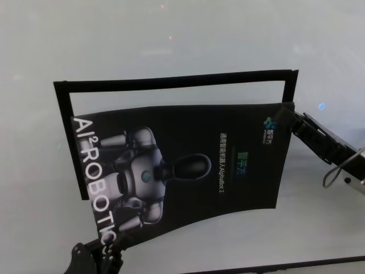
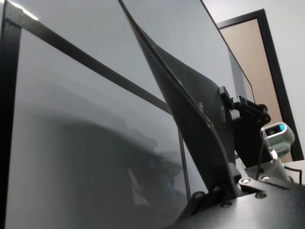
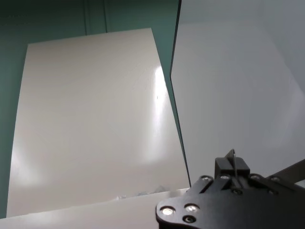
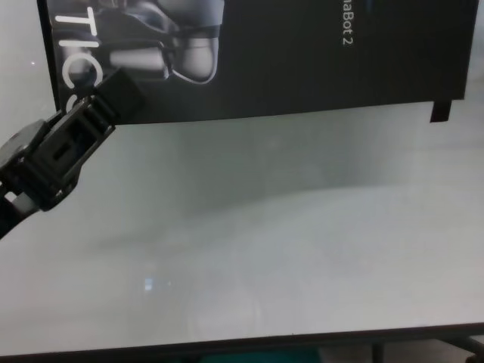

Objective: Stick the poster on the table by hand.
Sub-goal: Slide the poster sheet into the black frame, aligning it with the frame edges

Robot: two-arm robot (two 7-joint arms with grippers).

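Head view shows the poster [image 1: 188, 165] bowed above the table [image 1: 171, 34], left gripper [image 1: 108, 248] and right gripper [image 1: 287, 116] each clamped on opposite corners.

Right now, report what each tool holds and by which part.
Both hold the poster, lifted and bowed above the table. The left tool grips its near-left corner by the white lettering; the right tool grips its far-right corner.

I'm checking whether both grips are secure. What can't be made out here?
- Left gripper fingertips: head view, dark against the dark poster; chest view, pressed against the poster.
- Right gripper fingers: head view, too dark.
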